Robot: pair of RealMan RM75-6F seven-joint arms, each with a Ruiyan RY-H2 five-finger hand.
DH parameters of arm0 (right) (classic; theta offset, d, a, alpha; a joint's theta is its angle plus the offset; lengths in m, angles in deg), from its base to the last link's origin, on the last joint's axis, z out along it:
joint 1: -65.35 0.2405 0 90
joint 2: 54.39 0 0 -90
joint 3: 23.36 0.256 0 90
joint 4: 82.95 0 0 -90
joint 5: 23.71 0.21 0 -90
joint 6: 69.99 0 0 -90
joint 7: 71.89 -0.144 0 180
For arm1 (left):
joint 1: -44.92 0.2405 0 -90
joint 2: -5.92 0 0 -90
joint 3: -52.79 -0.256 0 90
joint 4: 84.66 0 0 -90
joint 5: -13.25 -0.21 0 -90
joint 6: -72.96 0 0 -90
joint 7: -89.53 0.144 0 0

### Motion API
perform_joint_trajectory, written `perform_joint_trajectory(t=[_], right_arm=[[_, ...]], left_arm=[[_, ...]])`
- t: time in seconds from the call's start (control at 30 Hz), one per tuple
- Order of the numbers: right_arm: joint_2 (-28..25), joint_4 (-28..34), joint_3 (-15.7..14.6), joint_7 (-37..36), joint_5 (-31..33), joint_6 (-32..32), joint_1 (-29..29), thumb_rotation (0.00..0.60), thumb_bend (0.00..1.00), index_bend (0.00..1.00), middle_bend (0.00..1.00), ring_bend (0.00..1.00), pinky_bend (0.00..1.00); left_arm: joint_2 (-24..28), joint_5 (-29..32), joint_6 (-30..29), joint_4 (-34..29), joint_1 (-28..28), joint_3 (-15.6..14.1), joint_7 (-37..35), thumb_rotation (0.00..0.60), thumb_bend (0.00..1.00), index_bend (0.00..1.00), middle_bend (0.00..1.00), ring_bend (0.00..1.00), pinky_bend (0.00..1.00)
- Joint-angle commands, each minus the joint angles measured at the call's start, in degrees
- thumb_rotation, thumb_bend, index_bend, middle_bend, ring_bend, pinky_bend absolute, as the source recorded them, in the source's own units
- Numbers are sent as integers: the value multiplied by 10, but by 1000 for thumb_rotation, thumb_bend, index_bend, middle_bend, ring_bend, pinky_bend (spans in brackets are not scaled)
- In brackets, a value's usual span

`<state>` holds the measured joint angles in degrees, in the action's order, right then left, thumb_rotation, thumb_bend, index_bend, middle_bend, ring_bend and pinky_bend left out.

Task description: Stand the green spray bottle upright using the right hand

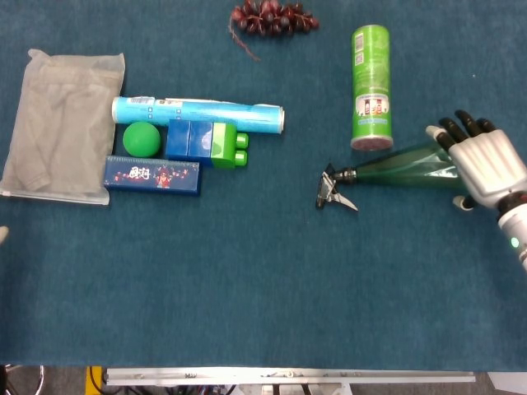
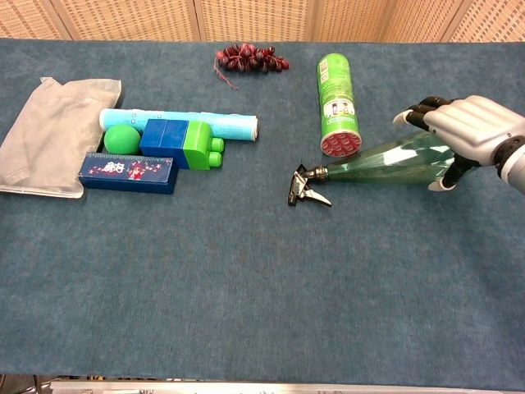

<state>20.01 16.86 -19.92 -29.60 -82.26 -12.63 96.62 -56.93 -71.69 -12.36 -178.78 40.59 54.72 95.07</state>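
Chest and head views show right robot hand [image 2: 467, 123] over green spray bottle [image 2: 385, 164]

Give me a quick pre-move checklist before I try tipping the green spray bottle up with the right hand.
1. Green spray bottle lying on its side, nozzle toward table centre: ok.
2. Right hand over the bottle's wide base end: ok.
3. Fingers firmly closed on the bottle: not ok.
4. Green canister lies close beside the bottle's neck: not ok, tight clearance.
5. Bare table in front of the bottle: ok.
6. Left hand out of the way: ok.
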Motion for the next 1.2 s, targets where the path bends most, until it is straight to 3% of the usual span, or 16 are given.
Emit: perform_joint_trajectory(t=[0.03, 1.2], right_arm=[[8, -7, -2, 2, 5, -1, 6, 600, 0, 161, 142, 65, 190], [89, -72, -11, 3, 61, -17, 72, 600, 13, 181, 216, 73, 197]], left_arm=[[0, -1, 0, -1, 0, 0, 0, 600, 21, 413, 119, 88, 345], [15, 5, -11, -15, 7, 5, -5, 600, 21, 413, 120, 88, 346]])
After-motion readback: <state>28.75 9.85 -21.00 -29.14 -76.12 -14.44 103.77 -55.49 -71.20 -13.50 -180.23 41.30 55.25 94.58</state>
